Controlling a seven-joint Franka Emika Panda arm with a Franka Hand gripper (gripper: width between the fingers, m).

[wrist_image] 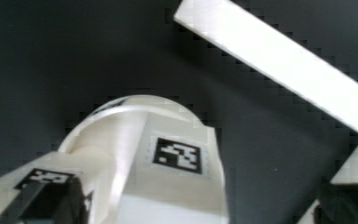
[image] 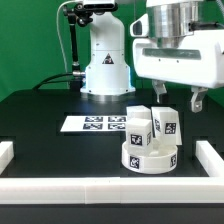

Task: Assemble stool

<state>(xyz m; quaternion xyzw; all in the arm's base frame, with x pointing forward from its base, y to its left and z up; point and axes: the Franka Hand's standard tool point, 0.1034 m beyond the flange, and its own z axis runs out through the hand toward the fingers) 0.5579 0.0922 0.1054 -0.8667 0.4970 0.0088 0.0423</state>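
Now legs (image: 150, 123) upright on seat (image: 148, 158)

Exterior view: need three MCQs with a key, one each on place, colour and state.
1. Where does the marker board lie relative to the stool seat?
A. On the exterior view's left of it
B. On the exterior view's right of it
C. On top of it

2. What colour is the table top?
A. White
B. Black
C. Wood brown

3. What state is the gripper in?
A. Shut on a leg
B. Shut on the seat
C. Open, holding nothing

Key:
1 A: the board lies flat on the table, left of the seat and farther back.
2 B: the bare surface around the parts is black.
3 C: its fingers stand wide apart above the legs, and nothing is held between them.
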